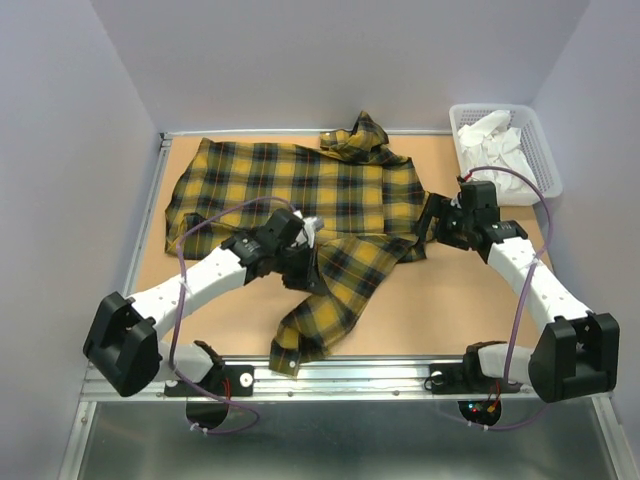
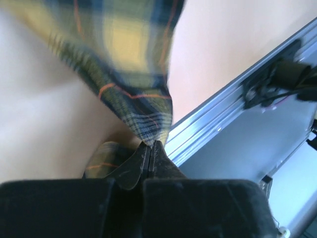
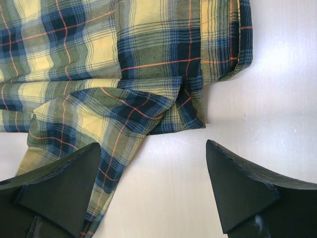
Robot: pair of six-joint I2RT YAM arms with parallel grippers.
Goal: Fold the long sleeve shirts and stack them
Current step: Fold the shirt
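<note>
Yellow plaid shirt (image 1: pixel 300 185) lies spread on the bench (image 1: pixel 450 310), one sleeve trailing toward the near edge. Left end effector (image 2: pixel 150 148) pinches a fold of its cloth, probably to fold it inward. Right end effector (image 3: pixel 152 145) hovers with jaws apart at the shirt's right edge, ready to grasp.

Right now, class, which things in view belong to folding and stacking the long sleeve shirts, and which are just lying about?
Belongs to the job:
yellow and dark plaid cloth shirt with long sleeves
left pincer, shut on a fold of it
right pincer, open by its edge

Just lying about:
white plastic mesh basket, far right corner
crumpled white items inside it
</note>
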